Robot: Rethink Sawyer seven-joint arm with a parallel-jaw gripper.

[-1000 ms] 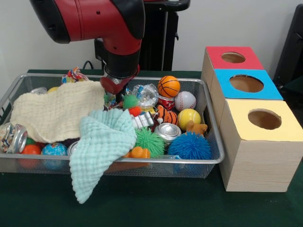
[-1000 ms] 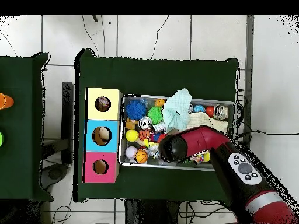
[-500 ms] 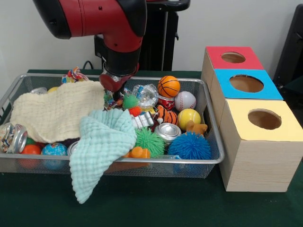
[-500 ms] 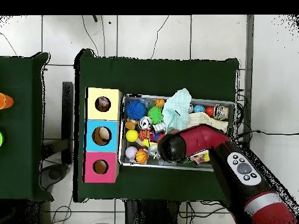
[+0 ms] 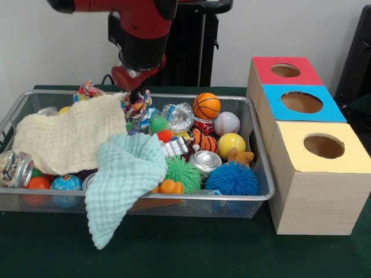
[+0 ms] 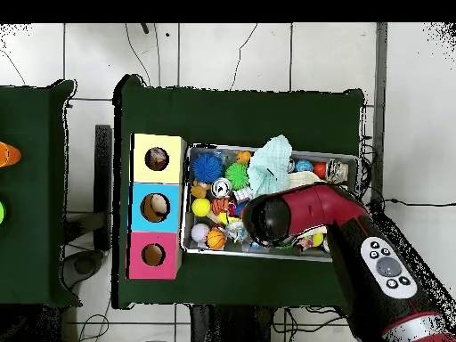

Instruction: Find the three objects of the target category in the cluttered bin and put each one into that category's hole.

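In the front view my gripper (image 5: pixel 135 95) hangs over the back middle of the silver wire-mesh bin (image 5: pixel 232 197). It is shut on a knotted multicoloured fabric bundle (image 5: pixel 137 106), held just above the clutter. A second knotted bundle (image 5: pixel 88 90) lies at the bin's back left rim, behind the cream cloth (image 5: pixel 69 136). A third one does not show. In the overhead view the red arm (image 6: pixel 303 214) covers the gripper and its bundle over the bin (image 6: pixel 267 147).
Three wooden boxes stand beside the bin: red-topped (image 5: pixel 284 70), blue-topped (image 5: pixel 301 102) and yellow-topped (image 5: pixel 323 146), each with a round hole. The bin holds a mint cloth (image 5: pixel 124 174), spiky balls (image 5: pixel 232 178), cans (image 5: pixel 206 161), sport balls (image 5: pixel 206 105) and a foil wad (image 5: pixel 178 116).
The arm has risen out of the clutter and shifted slightly left in the front view. The knotted bundle has come up with the gripper.
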